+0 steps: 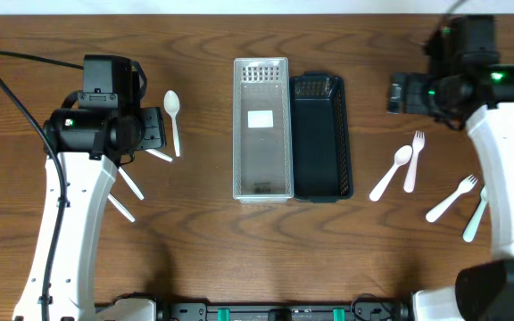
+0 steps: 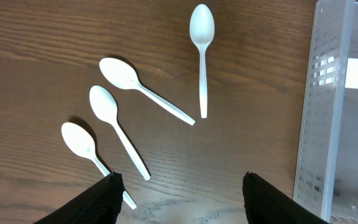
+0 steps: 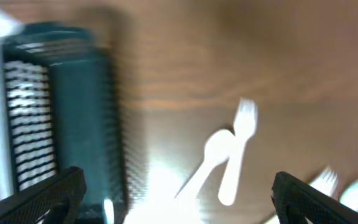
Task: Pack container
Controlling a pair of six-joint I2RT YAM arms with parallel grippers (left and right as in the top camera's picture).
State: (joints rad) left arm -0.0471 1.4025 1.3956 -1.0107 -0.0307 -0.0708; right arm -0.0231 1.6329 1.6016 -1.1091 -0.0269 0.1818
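On the table (image 1: pixel 194 259), at its middle, a clear tray (image 1: pixel 261 156) and a dark tray (image 1: pixel 321 143) are set side by side. No cutlery is seen in either, and only a white label shows in the clear one. Left of the trays, four spoons (image 2: pixel 202 56) are scattered on the wood. To the right, a lone spoon (image 1: pixel 391 174), two forks (image 1: pixel 414 160) and one more piece, too small to name, are seen loose. The left gripper (image 2: pixel 182 190) is held over the four spoons, fingers apart, nothing between them. The right gripper (image 3: pixel 179 196) is spread wide and empty, between the dark tray and the forks. Packing is judged not yet begun, and every piece remains to be placed.
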